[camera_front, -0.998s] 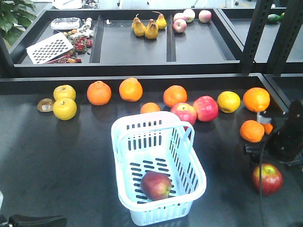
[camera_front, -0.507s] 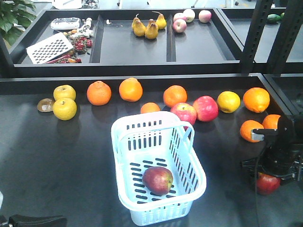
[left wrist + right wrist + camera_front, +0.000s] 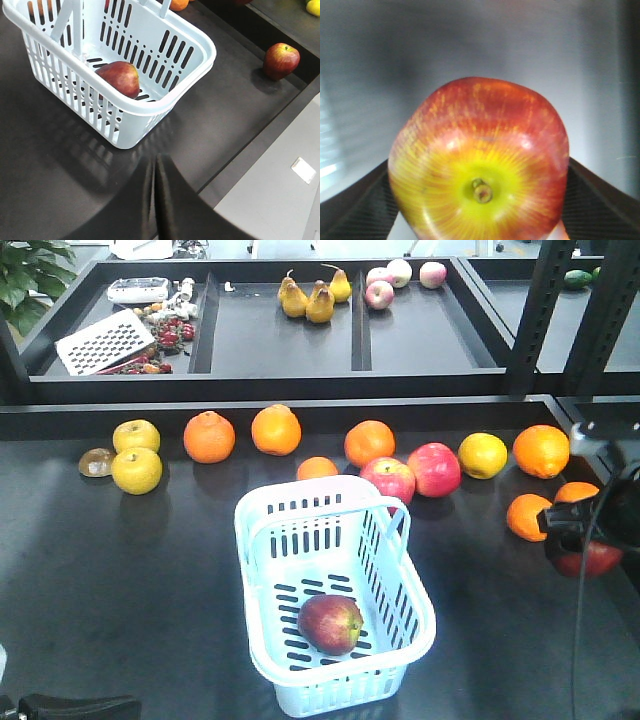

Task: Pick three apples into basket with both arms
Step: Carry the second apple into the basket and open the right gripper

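Currently, left gripper: black fingers are lying pressed together, gripping nothing, just beside the basket. Basket: pale blue plastic, rectangular, slotted walls, rounded rim; it is holding one dull maroon apple, which is resting on the slotted floor. Right gripper: is pinching a second apple, glossy red streaking to yellow-green around the stem, well right of the basket.

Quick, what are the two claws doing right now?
Left gripper: closed, holding nothing.
Right gripper: closed on an apple.

Black table, blue basket, loose fruit
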{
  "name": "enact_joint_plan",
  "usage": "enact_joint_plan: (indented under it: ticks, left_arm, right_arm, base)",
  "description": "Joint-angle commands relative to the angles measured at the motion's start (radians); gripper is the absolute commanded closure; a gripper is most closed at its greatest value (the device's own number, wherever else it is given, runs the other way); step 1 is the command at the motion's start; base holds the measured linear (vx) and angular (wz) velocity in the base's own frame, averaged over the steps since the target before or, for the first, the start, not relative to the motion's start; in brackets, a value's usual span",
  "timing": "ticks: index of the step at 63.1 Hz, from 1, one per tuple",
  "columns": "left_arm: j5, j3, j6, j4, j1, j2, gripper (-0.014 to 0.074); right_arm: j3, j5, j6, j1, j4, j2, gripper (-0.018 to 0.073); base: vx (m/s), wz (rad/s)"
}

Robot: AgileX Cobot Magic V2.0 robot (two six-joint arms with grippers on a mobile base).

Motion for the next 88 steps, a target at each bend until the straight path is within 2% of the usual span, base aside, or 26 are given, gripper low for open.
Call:
enact_joint_plan:
  ticks: [1,18,23,29,39,48,57,69,73,79,88]
  left_arm:
    - [-0.045,-0.027,-0.002,-0.028,0.0,0.001,0.0603]
    - [-0.046,-0.027,-0.002,-0.028,0.0,0.001,0.0603]
    - [-0.048,-0.027,-0.002,-0.028,0.0,0.001,0.0603]
    - [-0.049,-0.027,-0.002,-0.028,0.0,0.001,0.0603]
    - [-0.049,-0.027,-0.002,-0.028,0.0,0.001,0.0603]
    - [-0.049,-0.027,-0.002,-0.028,0.0,0.001,0.0603]
    - [-0.049,-0.027,-0.002,-0.028,0.0,0.001,0.0603]
    - [-0.049,-0.027,-0.002,-0.028,0.0,0.001,0.0603]
    - [-0.048,-0.027,-0.002,-0.028,0.0,0.001,0.0603]
    - [-0.048,-0.027,-0.002,-0.028,0.0,0.001,0.0603]
    - [-0.048,-0.027,-0.002,-0.028,0.0,0.001,0.0603]
  right_arm:
    - [0.021,0.029,-0.139,-0.001,0.217,-0.142,0.0566]
    - [0.276,0.017,-0.548,0.014,0.777,-0.348,0.0564]
    - [0.313,-0.001,-0.632,0.068,0.898,-0.356,0.0564]
    - [0.316,-0.056,-0.666,0.171,0.981,-0.331,0.0562]
    - [0.315,-0.288,-0.677,0.377,0.999,-0.251,0.0552]
    - [0.287,-0.433,-0.684,0.468,1.011,-0.153,0.0508]
    - [0.21,-0.39,-0.713,0.478,1.006,-0.058,0.0382]
    - [0.15,-0.347,-0.711,0.478,1.006,0.03,0.0076]
    - [0.15,-0.348,-0.704,0.478,1.007,0.046,0.0005]
    - [0.149,-0.344,-0.702,0.478,1.007,0.055,-0.0045]
    - [0.149,-0.347,-0.703,0.476,1.007,0.055,-0.0032]
  base:
    - [0.0,0.0]
    - [0.0,0.0]
    - [0.0,0.0]
    - [0.0,0.0]
    - [0.0,0.0]
    - [0.0,0.0]
    - [0.0,0.0]
    - [0.0,0.0]
    - [0.0,0.0]
    - [0.0,0.0]
    - [0.0,0.0]
